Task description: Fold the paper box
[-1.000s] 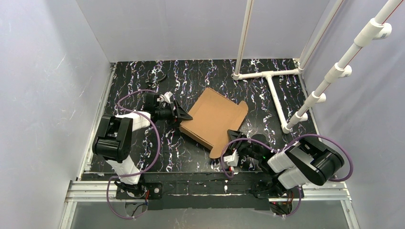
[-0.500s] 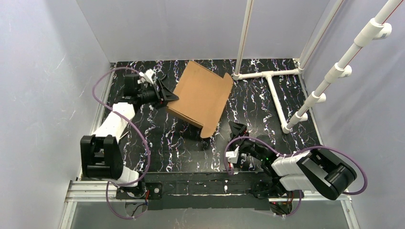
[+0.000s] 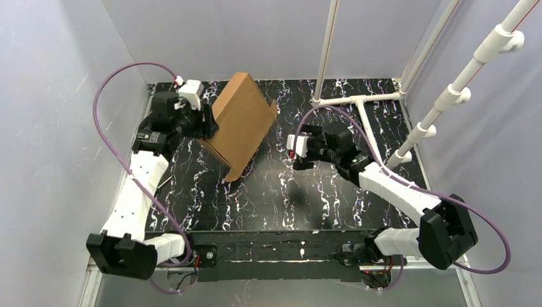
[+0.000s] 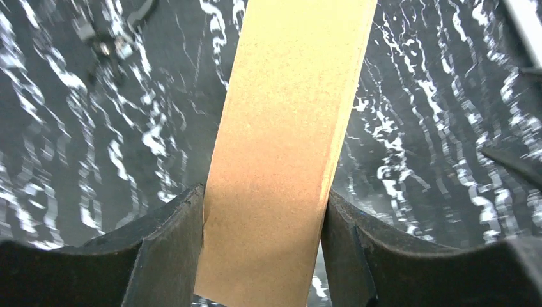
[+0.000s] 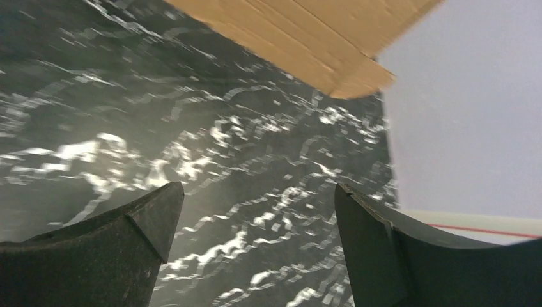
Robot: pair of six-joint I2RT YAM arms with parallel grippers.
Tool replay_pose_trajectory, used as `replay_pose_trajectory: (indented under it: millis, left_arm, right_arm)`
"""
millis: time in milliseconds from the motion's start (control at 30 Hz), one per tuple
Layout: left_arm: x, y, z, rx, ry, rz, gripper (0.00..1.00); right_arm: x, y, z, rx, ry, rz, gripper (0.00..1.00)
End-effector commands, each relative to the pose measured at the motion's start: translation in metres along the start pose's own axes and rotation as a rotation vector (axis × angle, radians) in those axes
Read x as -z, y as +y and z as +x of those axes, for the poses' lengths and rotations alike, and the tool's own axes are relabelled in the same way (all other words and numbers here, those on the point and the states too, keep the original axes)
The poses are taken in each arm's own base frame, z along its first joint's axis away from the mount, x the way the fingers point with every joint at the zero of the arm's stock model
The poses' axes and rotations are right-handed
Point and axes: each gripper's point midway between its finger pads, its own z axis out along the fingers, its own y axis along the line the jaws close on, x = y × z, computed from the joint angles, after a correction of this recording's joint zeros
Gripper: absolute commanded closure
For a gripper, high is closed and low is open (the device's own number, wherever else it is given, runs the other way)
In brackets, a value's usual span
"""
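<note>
The left gripper (image 3: 208,125) is clamped on one edge of the paper box (image 3: 240,121), its fingers (image 4: 169,243) pressed against both faces of the cardboard. The box is held steeply tilted over the desk (image 3: 287,204) at about 11 o'clock from the desk's centre, its low corner pointing to 6 o'clock. The right gripper (image 3: 294,155) hangs at the box's 3 o'clock, jaws apart and holding nothing. Walls stand close at 9 and 12 o'clock, and bare desk lies toward 6.

One paper box (image 3: 241,118), two tools (image 3: 206,122) (image 3: 296,152)
</note>
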Motion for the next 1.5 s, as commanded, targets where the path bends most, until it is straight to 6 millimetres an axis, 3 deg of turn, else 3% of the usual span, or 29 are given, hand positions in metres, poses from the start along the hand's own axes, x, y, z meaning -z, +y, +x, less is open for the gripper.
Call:
replay_pose_trajectory:
  millis: [0,133,233,433,700,933,1100,1167,1200,1267,1333,1467]
  left_arm:
    - [0.036,-0.024,-0.050,-0.465,-0.216,-0.103,0.90]
    - [0.031,-0.049,-0.048,-0.727,-0.240,-0.163,0.95]
    - [0.021,-0.058,-0.031,-0.905,-0.260,-0.234,1.00]
    - [0.007,-0.093,-0.006,-1.176,-0.384,-0.339,1.00]
    - [-0.016,-0.131,0.025,-1.313,-0.439,-0.318,1.00]
    - [-0.040,-0.147,0.083,-1.368,-0.373,-0.245,1.00]
    - [-0.050,-0.147,0.118,-1.352,-0.313,-0.234,0.73]
    - [-0.048,-0.146,0.128,-1.313,-0.299,-0.247,0.51]
    - [-0.047,-0.144,0.135,-1.285,-0.278,-0.248,0.33]
    - [-0.042,-0.139,0.156,-1.225,-0.161,-0.204,0.15]
    - [-0.027,-0.143,0.184,-1.080,0.042,-0.062,0.03]
    - [0.000,-0.152,0.220,-0.852,0.242,0.082,0.02]
  right_arm:
    - [0.033,0.053,-0.004,-0.420,0.003,-0.319,0.04]
    - [0.057,0.020,0.001,-0.656,-0.060,-0.299,0.06]
    - [0.071,0.001,0.000,-0.701,-0.068,-0.238,0.06]
    - [0.093,-0.033,0.005,-0.742,-0.072,-0.121,0.06]
    - [0.096,-0.035,0.023,-0.764,-0.044,-0.084,0.06]
    - [0.094,-0.030,0.031,-0.781,-0.030,-0.088,0.06]
    - [0.092,-0.026,0.036,-0.779,-0.015,-0.092,0.05]
    - [0.092,-0.025,0.037,-0.774,-0.008,-0.093,0.05]
    - [0.093,-0.025,0.038,-0.771,-0.005,-0.094,0.05]
    - [0.093,-0.022,0.040,-0.767,0.004,-0.101,0.05]
    - [0.093,-0.019,0.042,-0.764,0.011,-0.108,0.05]
    - [0.090,-0.014,0.046,-0.769,0.024,-0.125,0.05]
